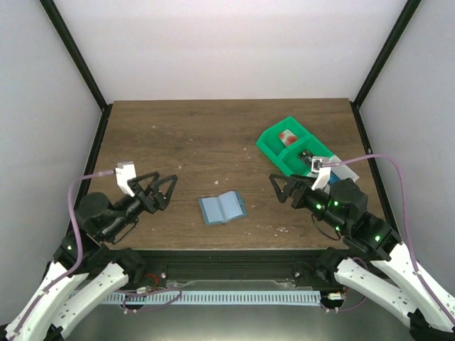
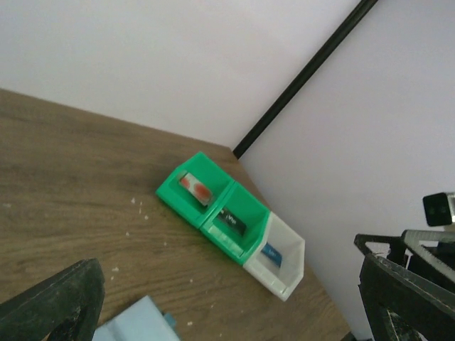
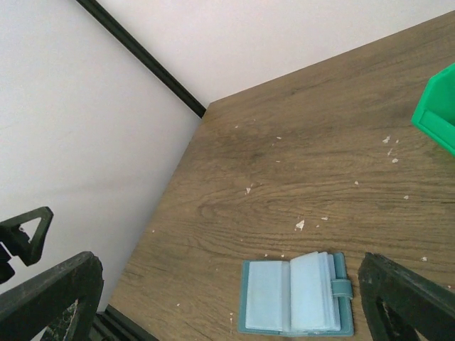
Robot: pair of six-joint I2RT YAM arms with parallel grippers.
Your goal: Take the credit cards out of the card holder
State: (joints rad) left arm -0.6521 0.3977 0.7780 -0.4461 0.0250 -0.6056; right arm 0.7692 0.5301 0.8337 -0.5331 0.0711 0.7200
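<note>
Left gripper (image 1: 169,193) sat high at near-left, jaws spread wide, holding nothing. Right gripper (image 1: 277,189) sat at near-right, likewise wide and empty. Between the 2, apart from both, the card holder (image 1: 222,207) lay open flat on the table (image 1: 178,135), pale blue, with a strap tab at 1 edge. Credit cards could not be told apart from its sleeves. Farther right stood 2 green bins (image 2: 178,202) and 1 white bin (image 2: 269,283) in a row, each holding a small item.

Light-blue card holder (image 1: 222,207), opened flat like a book, pale sleeves facing up, lower centre of the top view
</note>
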